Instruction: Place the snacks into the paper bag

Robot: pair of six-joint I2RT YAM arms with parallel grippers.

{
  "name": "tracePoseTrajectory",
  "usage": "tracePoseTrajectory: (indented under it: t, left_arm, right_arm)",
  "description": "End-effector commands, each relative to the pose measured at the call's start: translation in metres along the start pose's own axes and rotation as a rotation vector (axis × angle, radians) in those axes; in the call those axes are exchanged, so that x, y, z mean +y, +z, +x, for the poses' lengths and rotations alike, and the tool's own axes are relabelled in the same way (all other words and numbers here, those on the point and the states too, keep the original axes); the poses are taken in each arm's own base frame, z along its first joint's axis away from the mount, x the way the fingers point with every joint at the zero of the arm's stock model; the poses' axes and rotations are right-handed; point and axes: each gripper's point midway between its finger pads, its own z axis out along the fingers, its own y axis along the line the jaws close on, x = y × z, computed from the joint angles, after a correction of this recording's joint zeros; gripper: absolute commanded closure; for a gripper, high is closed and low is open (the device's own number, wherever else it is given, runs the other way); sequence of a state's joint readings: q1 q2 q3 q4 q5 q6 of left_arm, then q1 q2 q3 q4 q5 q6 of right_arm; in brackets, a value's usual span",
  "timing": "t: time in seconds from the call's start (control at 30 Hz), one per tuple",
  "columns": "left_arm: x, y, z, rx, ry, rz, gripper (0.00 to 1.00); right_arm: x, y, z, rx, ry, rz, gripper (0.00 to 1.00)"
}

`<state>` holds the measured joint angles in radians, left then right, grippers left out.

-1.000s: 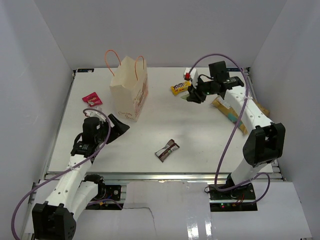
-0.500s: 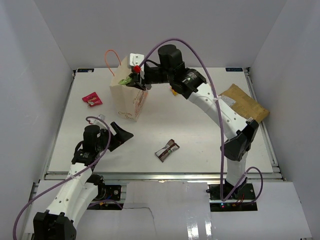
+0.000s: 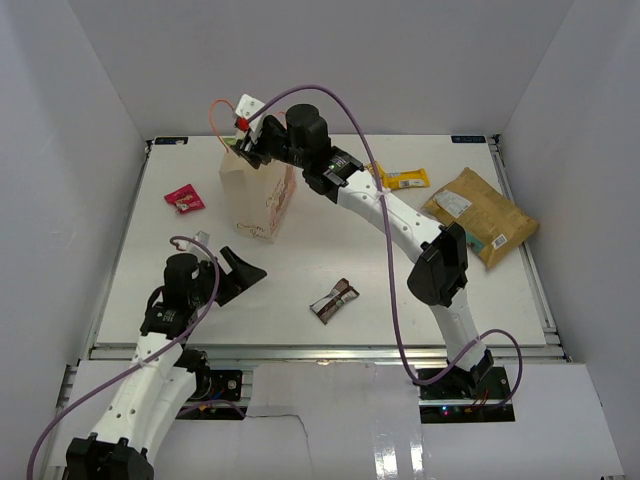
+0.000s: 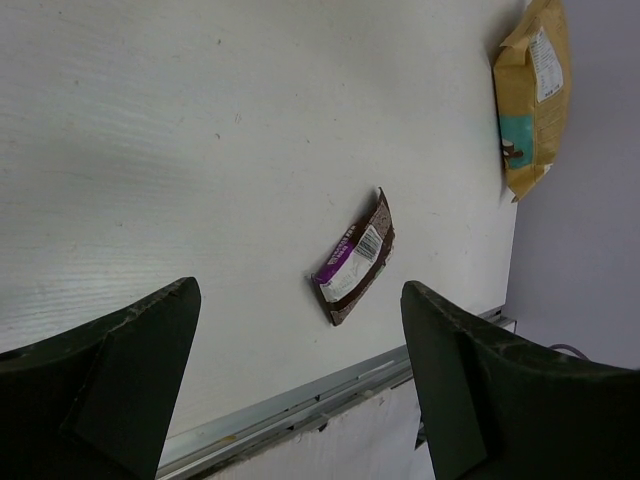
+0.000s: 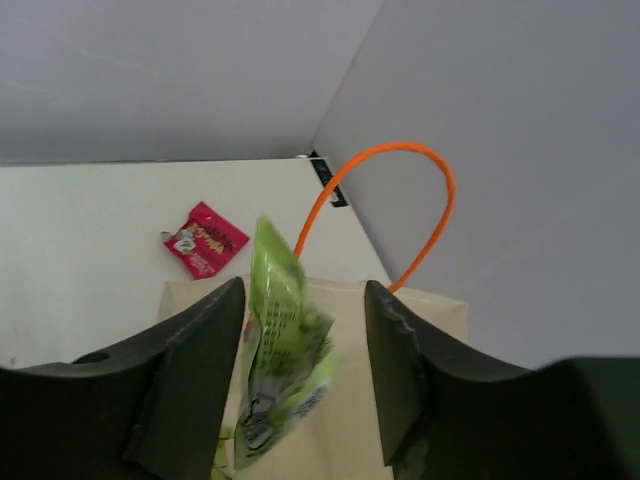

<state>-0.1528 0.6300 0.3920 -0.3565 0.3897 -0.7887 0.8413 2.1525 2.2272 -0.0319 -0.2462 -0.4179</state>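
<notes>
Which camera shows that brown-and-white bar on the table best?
The left wrist view: the brown-and-white bar is large, with its label visible. The top view shows it small and far off; the right wrist view misses it.

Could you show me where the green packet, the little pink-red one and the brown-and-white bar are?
green packet (image 5: pixel 285 345): right wrist view, middle of its crinkled wrapper.
pink-red packet (image 5: pixel 205 240): right wrist view, centre of its printed face.
brown-and-white bar (image 4: pixel 351 264): left wrist view, middle of the wrapper.

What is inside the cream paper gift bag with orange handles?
A crinkly green packet hangs at the cream bag's opening, between the right gripper's open fingers. Anything deeper is hidden by the packet and the fingers.
</notes>
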Motion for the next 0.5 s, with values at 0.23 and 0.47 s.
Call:
tracePoseTrajectory:
  t: [0.23, 0.47]
  left_arm:
    - [-0.036, -0.012, -0.015, -0.007, 0.100, 0.106, 0.08]
    - [-0.070, -0.001, -0.001, 0.102, 0.216, 0.170, 0.10]
  right_arm:
    - [-0.019, -0.025, -0.067, -0.134, -0.011, 0.083, 0.25]
    - [0.035, -0.114, -0.085, -0.105, 0.125, -0.358, 0.23]
